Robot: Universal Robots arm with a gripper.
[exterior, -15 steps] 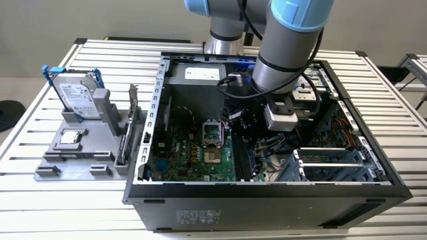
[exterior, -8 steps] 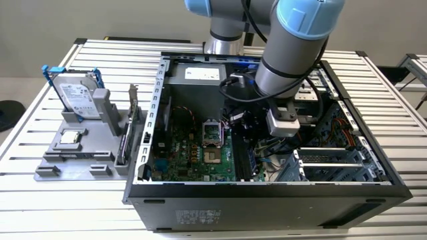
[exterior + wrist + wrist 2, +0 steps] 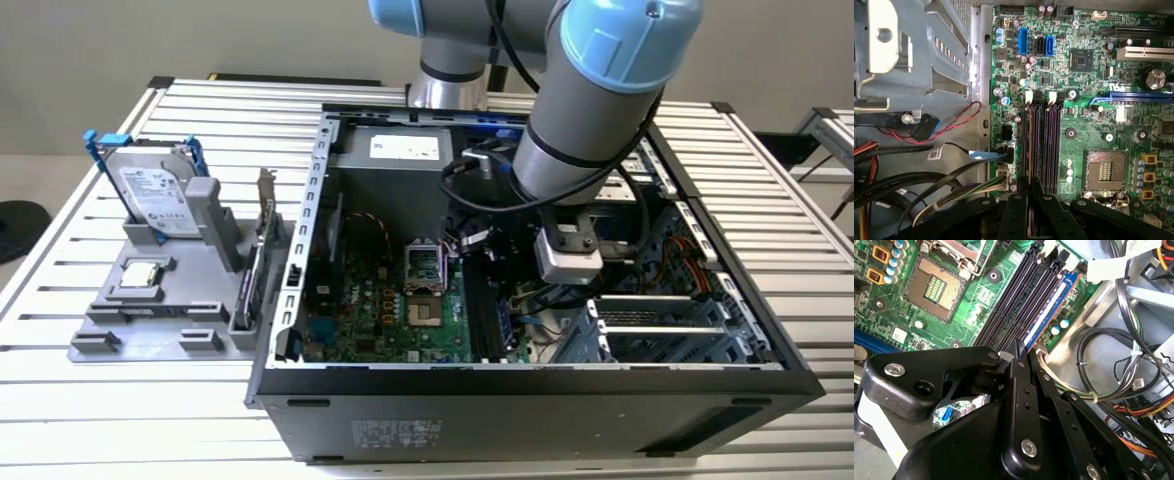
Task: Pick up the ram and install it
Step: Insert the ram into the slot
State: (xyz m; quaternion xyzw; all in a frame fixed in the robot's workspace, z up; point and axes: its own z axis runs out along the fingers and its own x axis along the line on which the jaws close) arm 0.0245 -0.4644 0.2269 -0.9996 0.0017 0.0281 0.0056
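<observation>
In the second wrist view the ram (image 3: 1052,309) shows as a long thin stick standing on edge, its side bluish with an orange lower edge. It lies along the outermost of the memory slots (image 3: 1019,295), on the side nearest the cables. My gripper (image 3: 1026,356) is shut on the ram's near end, its black fingers (image 3: 1019,352) almost together. In the first wrist view the gripper (image 3: 1029,187) sits over the same outer slot (image 3: 1030,145). In the exterior view the gripper (image 3: 537,303) is down inside the open computer case (image 3: 534,385), beside the motherboard (image 3: 387,310).
Cable bundles (image 3: 1104,355) and a metal drive cage (image 3: 914,55) crowd the slot's outer side. The empty processor socket (image 3: 1106,170) lies on the other side. At the exterior view's left, a grey fixture (image 3: 160,300) holds a hard drive (image 3: 158,195) and an upright card (image 3: 264,235).
</observation>
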